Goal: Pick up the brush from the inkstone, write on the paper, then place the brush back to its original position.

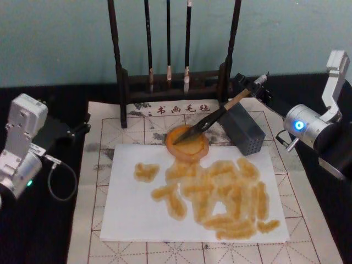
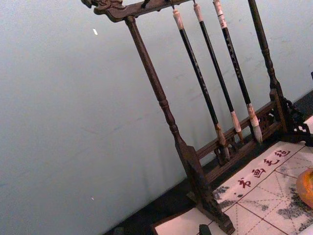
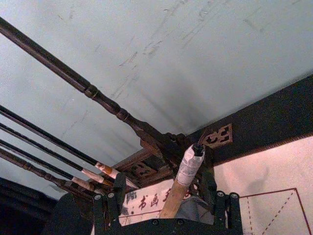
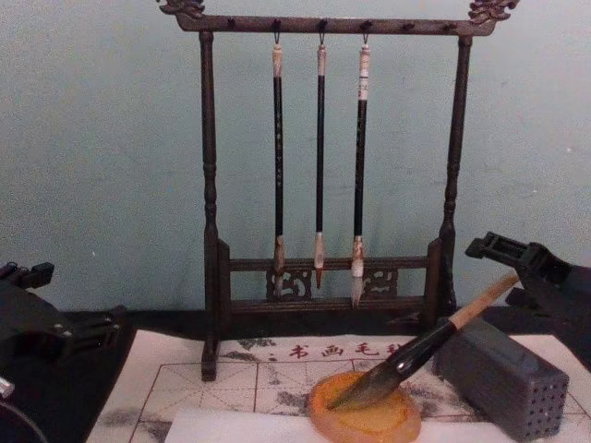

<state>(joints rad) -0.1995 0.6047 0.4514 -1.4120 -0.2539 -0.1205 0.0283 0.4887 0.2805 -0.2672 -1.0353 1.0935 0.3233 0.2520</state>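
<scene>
The brush (image 1: pixel 212 121) lies slanted, its dark pointed tuft inside the inkstone (image 1: pixel 192 151) and its tan wooden handle rising back toward the right gripper (image 1: pixel 254 83). The inkstone is a round, shallow amber dish with a raised rim, and it sits on the far edge of the paper (image 1: pixel 132 214). This white sheet carries many soft amber strokes, thick and blotchy.

In the right wrist view you see what the head view cannot give: the whitish wrapped end of the brush (image 3: pixel 188 169) stands between the black fingers (image 3: pixel 105 208) of the right gripper (image 3: pixel 166 198). They seem to stay spread, apart from the handle on both sides, though the angle is poor. In the chest view the handle leans over the top edge of the grey perforated block (image 4: pixel 503 374).

The left gripper (image 1: pixel 74 131) is parked over the left edge of the mat (image 1: pixel 104 126); it is spread open.

The mat is off-white with red grid lines, red characters and ink stains. Behind it a dark turned-wood rack (image 4: pixel 208 185) holds three thin brushes (image 4: pixel 319 157). The table (image 1: pixel 33 236) is black, the wall (image 1: pixel 55 38) pale blue-green.
</scene>
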